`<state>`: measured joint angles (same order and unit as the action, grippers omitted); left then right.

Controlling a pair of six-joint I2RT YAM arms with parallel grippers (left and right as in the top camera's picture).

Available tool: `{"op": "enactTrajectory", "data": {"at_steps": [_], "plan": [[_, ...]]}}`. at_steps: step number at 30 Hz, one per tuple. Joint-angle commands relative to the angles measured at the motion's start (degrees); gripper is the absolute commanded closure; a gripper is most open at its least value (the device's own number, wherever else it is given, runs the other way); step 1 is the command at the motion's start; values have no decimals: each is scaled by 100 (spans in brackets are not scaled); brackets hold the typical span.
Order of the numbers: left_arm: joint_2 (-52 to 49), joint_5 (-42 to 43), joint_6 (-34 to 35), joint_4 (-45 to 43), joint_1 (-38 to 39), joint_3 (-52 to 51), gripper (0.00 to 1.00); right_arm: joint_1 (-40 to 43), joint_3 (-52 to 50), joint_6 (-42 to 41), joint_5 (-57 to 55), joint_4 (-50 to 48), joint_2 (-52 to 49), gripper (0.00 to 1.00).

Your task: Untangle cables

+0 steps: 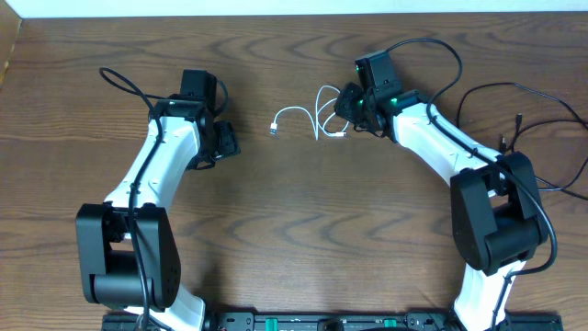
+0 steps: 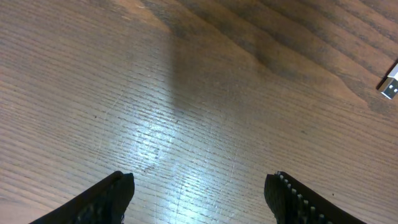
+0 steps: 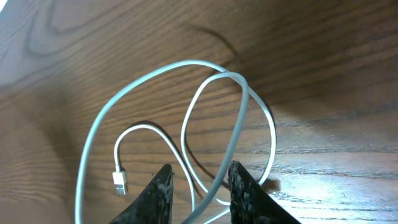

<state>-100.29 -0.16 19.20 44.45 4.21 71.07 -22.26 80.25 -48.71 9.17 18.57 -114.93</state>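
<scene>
On the wooden table [image 1: 303, 211], my left gripper [image 2: 200, 180] hangs with jaws wide apart, the plug [image 2: 389, 87] of the white cable [image 3: 241, 93] off at 2 o'clock. My right gripper [image 3: 200, 167] has its jaws apart astride one strand, the loops spreading toward 12 o'clock.

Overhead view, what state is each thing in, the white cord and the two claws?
White cord: looped over itself, lying partly on the table, one loop raised to the right gripper, plugs unconnected.
Left gripper: open, holding nothing.
Right gripper: open, fingers either side of one cord strand.
</scene>
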Motion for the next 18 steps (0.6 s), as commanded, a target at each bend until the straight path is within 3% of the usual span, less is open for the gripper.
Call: {"op": "enactTrajectory", "data": {"at_steps": [1, 4, 7, 10, 18], "plan": [[103, -31, -50, 24, -28, 39, 27, -72, 52, -214, -68, 4, -330, 79], [103, -31, -52, 26, -28, 39, 27, -72, 52, -203, -68, -72, -358, 92], [103, -31, -52, 26, -28, 39, 27, -66, 55, -59, -63, -385, -352, 99], [103, -31, -52, 28, -28, 39, 27, -24, 61, 203, 0, -544, -264, 99], [103, -31, -52, 24, -28, 39, 27, 643, 72, 1895, -2, -599, 920, 99]]}}
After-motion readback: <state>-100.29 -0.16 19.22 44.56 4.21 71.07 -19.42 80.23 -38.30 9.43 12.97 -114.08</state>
